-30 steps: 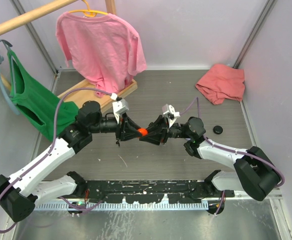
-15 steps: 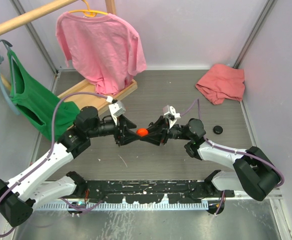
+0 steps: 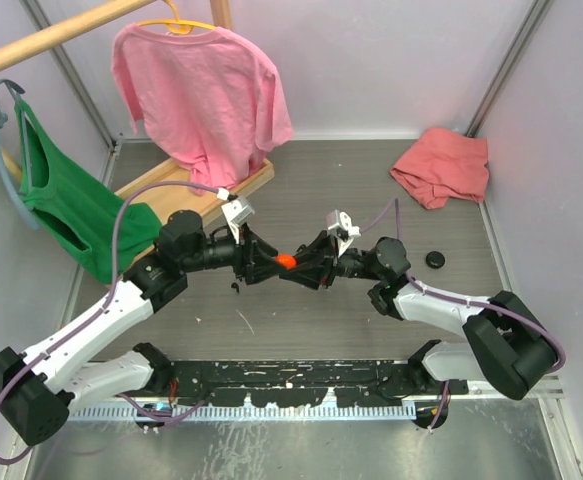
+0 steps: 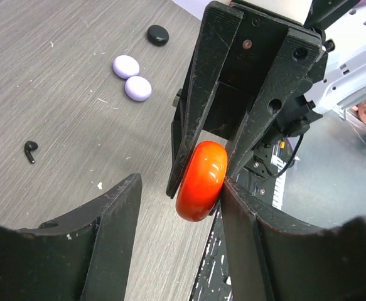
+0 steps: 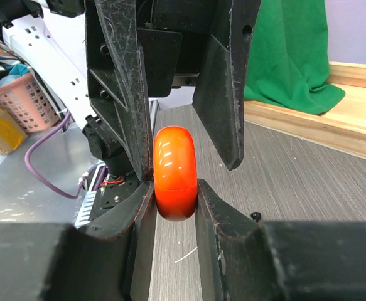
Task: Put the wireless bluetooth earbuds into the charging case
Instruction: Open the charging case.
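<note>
Right tool clamps orange charging case mid-air.
Left tool released, straddling the case; black earbud on worktop.

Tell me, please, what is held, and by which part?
The orange case, pinched across its flat faces by the right gripper; the left gripper stands open.

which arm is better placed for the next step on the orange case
Left. The right gripper is shut on the glossy orange-red round plastic case; the left gripper is open around it, probably free to act.
</note>
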`<state>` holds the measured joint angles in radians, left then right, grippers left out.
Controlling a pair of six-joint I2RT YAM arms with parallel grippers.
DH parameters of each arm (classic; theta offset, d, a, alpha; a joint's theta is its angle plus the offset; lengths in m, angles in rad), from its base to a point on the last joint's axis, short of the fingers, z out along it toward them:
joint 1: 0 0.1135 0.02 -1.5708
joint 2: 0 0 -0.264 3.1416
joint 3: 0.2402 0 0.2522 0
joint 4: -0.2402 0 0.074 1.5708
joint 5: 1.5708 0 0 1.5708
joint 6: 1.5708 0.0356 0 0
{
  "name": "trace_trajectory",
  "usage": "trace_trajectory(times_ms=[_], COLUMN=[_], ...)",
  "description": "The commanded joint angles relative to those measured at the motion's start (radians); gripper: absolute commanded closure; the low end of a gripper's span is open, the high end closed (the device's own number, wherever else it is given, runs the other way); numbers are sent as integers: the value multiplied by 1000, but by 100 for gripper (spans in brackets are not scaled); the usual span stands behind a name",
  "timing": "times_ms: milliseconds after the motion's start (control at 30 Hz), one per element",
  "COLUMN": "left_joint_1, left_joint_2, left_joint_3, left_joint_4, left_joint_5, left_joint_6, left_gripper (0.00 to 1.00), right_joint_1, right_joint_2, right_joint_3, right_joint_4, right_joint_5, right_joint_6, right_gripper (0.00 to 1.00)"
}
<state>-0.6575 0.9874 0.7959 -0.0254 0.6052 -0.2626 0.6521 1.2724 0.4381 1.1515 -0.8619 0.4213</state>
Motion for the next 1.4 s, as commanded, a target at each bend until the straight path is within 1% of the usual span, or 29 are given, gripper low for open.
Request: trace_trajectory(times_ms=[0, 200, 400, 567, 667, 867, 967, 1067, 1133, 1267, 1367], left_joint_1=[1, 2, 3, 2, 3, 4, 4, 3, 4, 4, 4], left_joint_2=[2, -14, -29, -32, -29, -27, -22, -27, -33, -25, 12], left_joint_3=[23, 47, 63, 82, 86, 91, 94, 94, 96, 111, 126], left_joint_4=[53, 19, -1, -43, -43, -45, -48, -50, -65, -140, -197], left_joint_5=[-65, -118, -130, -184, -188, -194, -184, -182, -212, -347, -474], left_joint_6=[-39, -58, -69, -73, -84, -95, -95, -96, -91, -75, -73], left_gripper=[47, 45, 42, 40, 40, 36, 32, 29, 27, 24, 23], right_joint_1=[3, 3, 3, 2, 3, 3, 2, 2, 1, 0, 1], right_joint_2=[-12, -16, -20, -21, -19, -20, -18, -18, -20, -34, -43], right_joint_3=[-6, -14, -21, -27, -28, -36, -39, -48, -54, -77, -111], right_joint_4=[87, 105, 123, 136, 139, 148, 148, 130, 91, -17, -25], right_joint_5=[-2, -16, -24, -29, -31, -27, -15, 25, 63, 224, 327], right_joint_6=[-13, -13, -12, -15, -17, -22, -28, -53, -88, -190, -233], right_gripper=[99, 99, 99, 99, 99, 99, 99, 99, 99, 99, 99])
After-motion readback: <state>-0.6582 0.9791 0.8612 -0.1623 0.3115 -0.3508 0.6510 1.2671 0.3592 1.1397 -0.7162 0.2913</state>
